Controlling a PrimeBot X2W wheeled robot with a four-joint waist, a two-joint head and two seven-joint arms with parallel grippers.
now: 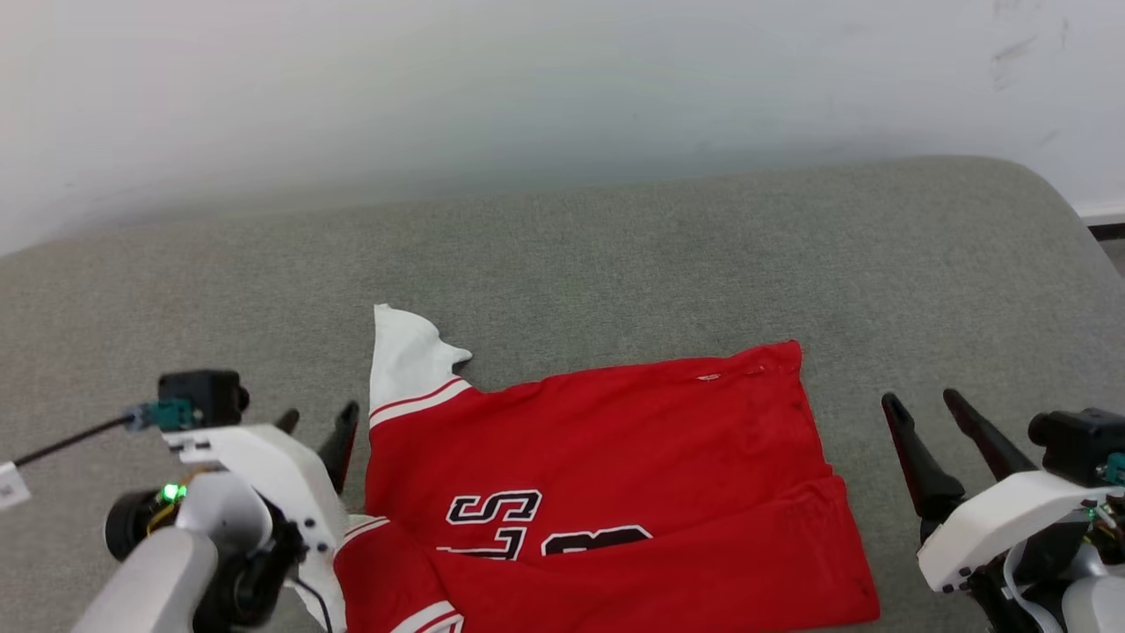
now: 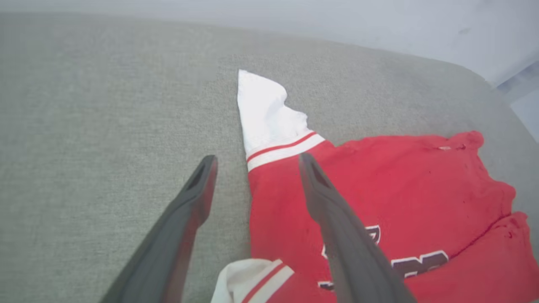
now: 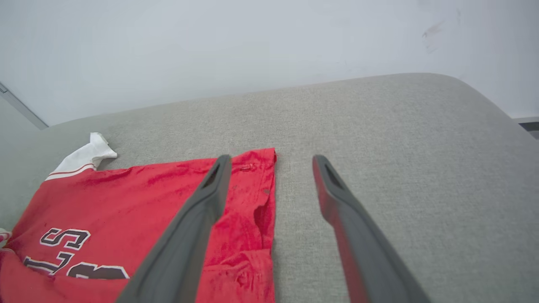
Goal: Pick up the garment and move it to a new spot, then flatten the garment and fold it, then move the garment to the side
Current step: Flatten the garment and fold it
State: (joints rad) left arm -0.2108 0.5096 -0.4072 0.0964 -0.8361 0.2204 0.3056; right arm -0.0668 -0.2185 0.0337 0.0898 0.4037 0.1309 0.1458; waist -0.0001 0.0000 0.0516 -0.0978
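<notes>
Coarse grey woven cloth is stretched over the work surface [image 1: 615, 246], whose far right corner is rounded, and a pale, faintly scuffed wall [image 1: 527, 79] is seen behind it. The garment [image 1: 615, 457], a soft matte red jersey, is laid flat in a rough rectangle, with the near layer folded over part of the black, white-outlined lettering. One white sleeve [image 1: 400, 356] with red-and-white striped trim is pushed out as a crumpled point at the far left corner. The left gripper [image 1: 319, 420] is held just beside the garment's left edge, its dark tapered fingers spread and nothing pinched. The right gripper [image 1: 923, 404] is likewise spread and empty, near the right hem but apart from it.
</notes>
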